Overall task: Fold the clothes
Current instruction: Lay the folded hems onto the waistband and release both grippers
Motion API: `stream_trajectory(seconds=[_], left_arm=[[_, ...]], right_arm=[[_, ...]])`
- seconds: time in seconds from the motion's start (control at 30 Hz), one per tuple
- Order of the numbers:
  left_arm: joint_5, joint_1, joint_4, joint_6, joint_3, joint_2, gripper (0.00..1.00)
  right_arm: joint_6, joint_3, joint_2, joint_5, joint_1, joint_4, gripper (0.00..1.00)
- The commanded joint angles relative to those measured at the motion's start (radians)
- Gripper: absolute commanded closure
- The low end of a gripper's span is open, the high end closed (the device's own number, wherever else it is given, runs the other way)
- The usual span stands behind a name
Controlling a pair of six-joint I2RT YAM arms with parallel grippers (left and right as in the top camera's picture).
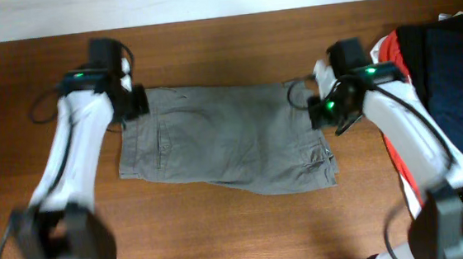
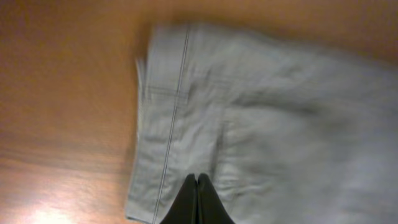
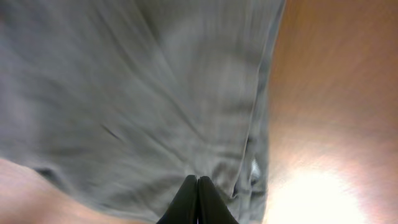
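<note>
Shorts (image 1: 224, 142): flat on the table (image 1: 240, 236), stretched sideways between my two arms. They are khaki-grey and wrinkled, and the near edge is a bit ragged toward my right.
Left gripper (image 2: 196, 179): up at the far-left corner of the shorts, with the fingers (image 2: 185, 204) pressed together, tip against tip.
Left grip: my wrist camera shows the closed tips over the cloth, just inside a stitched edge. I cannot tell whether any fabric is caught between them.
Left edge of the cloth: a line of stitching runs alongside it, with bare wood beyond.
Right gripper (image 3: 197, 180): at the right-hand edge of the shorts, toward the far side, and also closed tight with no gap between the tips.
Right grip: grey folds fill most of my wrist view (blurry, mind you), and the tips sit over cloth close to its edge. I cannot tell whether they hold anything.
Right of the cloth: brown tabletop with a bright glare patch.
Pile of garments (image 1: 445, 55): red, white and dark pieces heaped at the table's right end, just beside my right arm and apart from the shorts.
</note>
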Motion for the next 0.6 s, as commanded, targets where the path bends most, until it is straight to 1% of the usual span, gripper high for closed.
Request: stream_trajectory(seconds=[0.0, 0.03, 0.13, 0.2, 0.23, 0.33, 0.37, 0.43, 0.47, 0.5, 0.53, 0.57], left_arm=[[0.045, 0.006, 0.064, -0.009, 0.014, -0.124, 0.97], [0.046, 0.006, 0.07, -0.009, 0.01, -0.111, 0.97], [0.07, 0.005, 0.095, -0.008, 0.0, 0.011, 1.0], [0.09, 0.005, 0.196, 0.04, 0.0, 0.163, 1.0], [0.09, 0.005, 0.267, 0.116, 0.0, 0.241, 1.0], [0.089, 0.007, 0.357, 0.148, 0.0, 0.344, 1.0], [0.081, 0.008, 0.388, 0.148, 0.0, 0.367, 1.0], [0.011, 0.013, 0.431, 0.148, 0.0, 0.435, 1.0], [-0.027, 0.013, 0.444, 0.148, 0.0, 0.47, 1.0], [-0.035, 0.015, 0.452, 0.148, 0.0, 0.5, 1.0], [-0.034, 0.015, 0.459, 0.148, 0.004, 0.501, 1.0], [-0.025, 0.015, 0.458, 0.148, 0.031, 0.466, 1.0]], right_arm=[[0.001, 0.007, -0.021, 0.024, 0.0, 0.096, 0.96], [0.002, 0.007, -0.005, 0.024, 0.0, 0.113, 0.96], [-0.045, 0.007, 0.126, 0.023, 0.0, 0.207, 0.96], [-0.114, 0.007, 0.282, 0.024, 0.0, 0.357, 0.96], [-0.13, 0.007, 0.36, 0.031, -0.002, 0.422, 0.96], [-0.129, 0.007, 0.466, 0.098, -0.002, 0.513, 0.95], [-0.129, 0.007, 0.483, 0.126, -0.002, 0.534, 0.94], [-0.129, 0.007, 0.492, 0.175, -0.002, 0.593, 0.91], [-0.126, 0.007, 0.492, 0.235, -0.002, 0.633, 0.86], [-0.126, 0.007, 0.492, 0.261, -0.002, 0.665, 0.84], [-0.126, 0.011, 0.491, 0.26, -0.002, 0.686, 0.83], [-0.126, 0.027, 0.484, 0.258, -0.001, 0.687, 0.83]])
